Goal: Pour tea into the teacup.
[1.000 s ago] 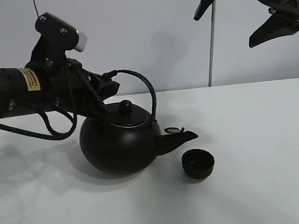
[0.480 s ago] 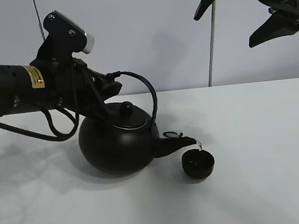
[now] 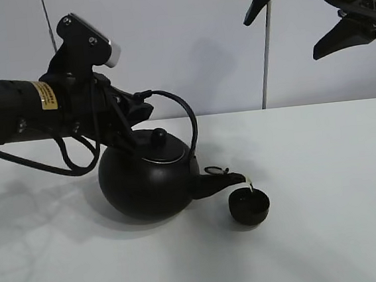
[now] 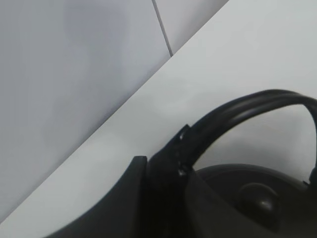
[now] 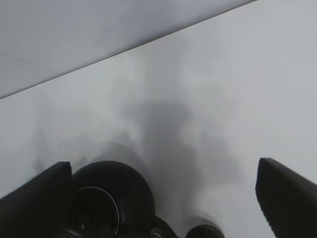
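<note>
Pouring thin tea from kettle spout into teacup, about halfway between back and front edges of tabletop. Could splash past rim or overfill with more tilt; could slip at arched handle, pinched tight by left gripper. Right gripper spread wide, empty, up high. Cannot read fill level; stream barely discernible.

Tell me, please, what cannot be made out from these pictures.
How full the teacup is: exterior high view, its black inside is too dark.
The kettle's spout: left wrist view, beyond the picture's edge.
The teacup itself: right wrist view, cut by the picture's edge.
</note>
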`<state>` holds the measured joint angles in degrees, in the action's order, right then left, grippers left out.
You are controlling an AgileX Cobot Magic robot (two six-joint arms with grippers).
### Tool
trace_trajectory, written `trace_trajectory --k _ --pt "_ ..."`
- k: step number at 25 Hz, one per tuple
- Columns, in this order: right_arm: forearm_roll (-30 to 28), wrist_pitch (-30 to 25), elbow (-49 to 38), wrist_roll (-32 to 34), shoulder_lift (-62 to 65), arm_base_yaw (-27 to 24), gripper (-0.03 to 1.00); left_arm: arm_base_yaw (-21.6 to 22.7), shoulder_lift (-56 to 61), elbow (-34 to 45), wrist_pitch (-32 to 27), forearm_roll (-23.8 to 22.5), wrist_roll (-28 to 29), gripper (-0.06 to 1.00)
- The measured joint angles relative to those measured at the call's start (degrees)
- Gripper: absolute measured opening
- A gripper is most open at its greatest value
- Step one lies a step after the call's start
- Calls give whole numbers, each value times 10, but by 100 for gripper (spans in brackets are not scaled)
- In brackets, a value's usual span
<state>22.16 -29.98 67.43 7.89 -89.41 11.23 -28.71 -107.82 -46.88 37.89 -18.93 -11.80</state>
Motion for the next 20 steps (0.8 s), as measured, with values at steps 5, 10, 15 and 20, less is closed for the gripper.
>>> trace_trajectory --k 5,10,15,20 --pt "0 0 0 0 0 0 69 0 0 0 -2 0 5 11" --pt "0 0 0 0 0 0 69 0 0 13 11 25 42 11" --pt "0 0 0 0 0 0 69 -1 12 63 71 94 44 11" --pt "0 0 0 0 0 0 69 -1 19 126 183 158 42 11"
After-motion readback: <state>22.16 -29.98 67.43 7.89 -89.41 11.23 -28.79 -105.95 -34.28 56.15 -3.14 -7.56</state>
